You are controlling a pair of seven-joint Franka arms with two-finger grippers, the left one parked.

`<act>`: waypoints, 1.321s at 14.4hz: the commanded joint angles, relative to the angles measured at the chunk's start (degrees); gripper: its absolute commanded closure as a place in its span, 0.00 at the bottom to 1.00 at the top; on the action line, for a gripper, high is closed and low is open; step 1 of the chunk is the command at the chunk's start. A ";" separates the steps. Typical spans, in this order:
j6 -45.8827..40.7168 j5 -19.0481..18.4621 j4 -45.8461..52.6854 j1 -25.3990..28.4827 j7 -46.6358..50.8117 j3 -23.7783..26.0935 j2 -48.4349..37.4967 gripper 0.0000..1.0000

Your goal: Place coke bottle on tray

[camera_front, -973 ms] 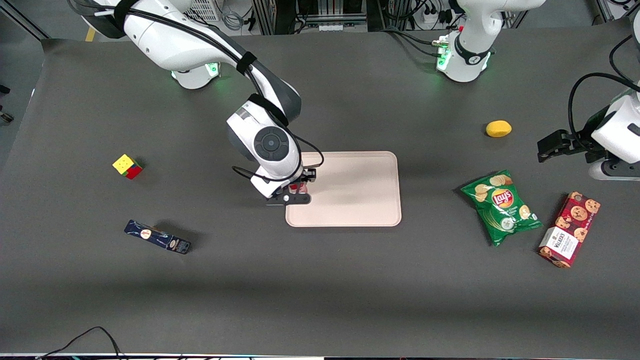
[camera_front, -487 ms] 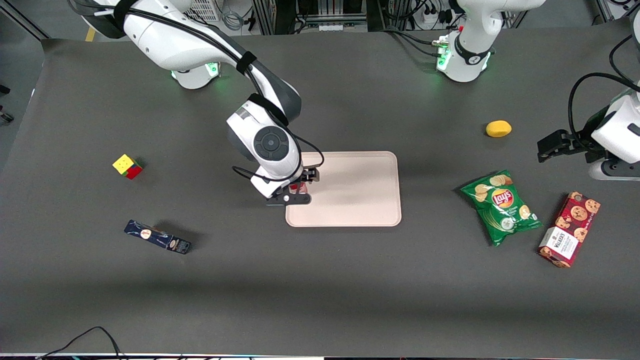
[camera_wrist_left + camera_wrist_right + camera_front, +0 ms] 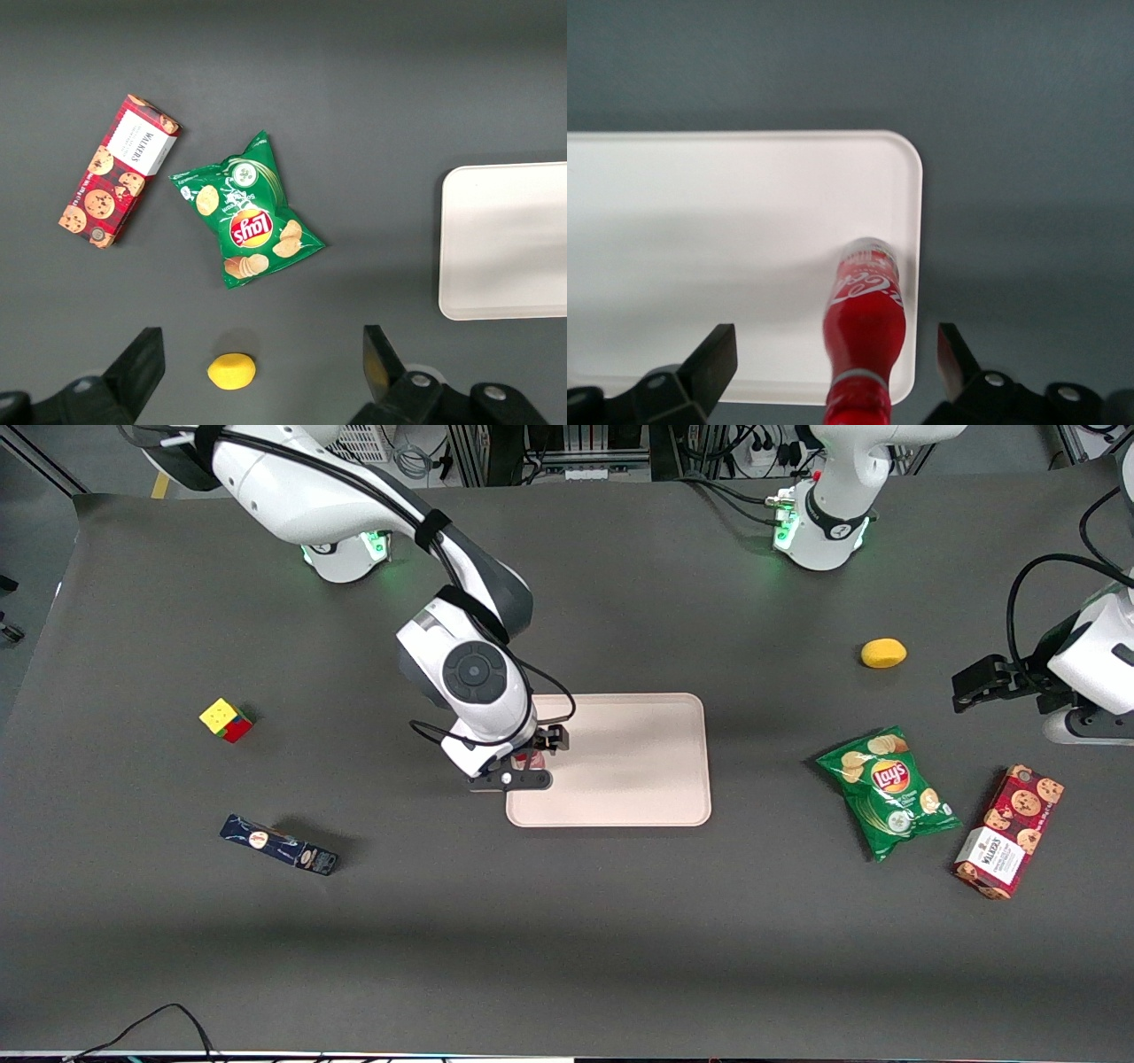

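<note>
Raised slightly since earlier, gripper (image 3: 833,363) wide open, holding nothing, above upright coke bottle (image 3: 864,332) standing on tray (image 3: 700,230) near its corner

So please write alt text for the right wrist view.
A red coke bottle stands on the pale tray near its rounded corner, between the open fingers of the robot hand. Dark grey table surrounds the tray.

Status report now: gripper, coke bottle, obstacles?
Gripper open above tray edge. Coke bottle on tray, between the fingers, not held. Nothing in the way.
</note>
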 commanded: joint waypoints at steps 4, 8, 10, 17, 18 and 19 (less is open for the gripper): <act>-15.71 -0.88 4.44 -1.17 -11.92 -1.24 -15.76 0.00; -22.66 -0.62 4.98 -4.15 -26.17 -7.04 -23.67 0.00; -24.17 -0.62 4.54 -6.53 -30.41 -8.54 -26.49 0.00; -22.33 6.50 -0.64 -11.45 -32.53 -15.49 -31.34 0.00; -20.76 8.15 -1.87 -12.42 -32.53 -15.49 -31.51 0.00; -19.88 10.43 -2.66 -13.12 -32.71 -15.57 -31.69 0.00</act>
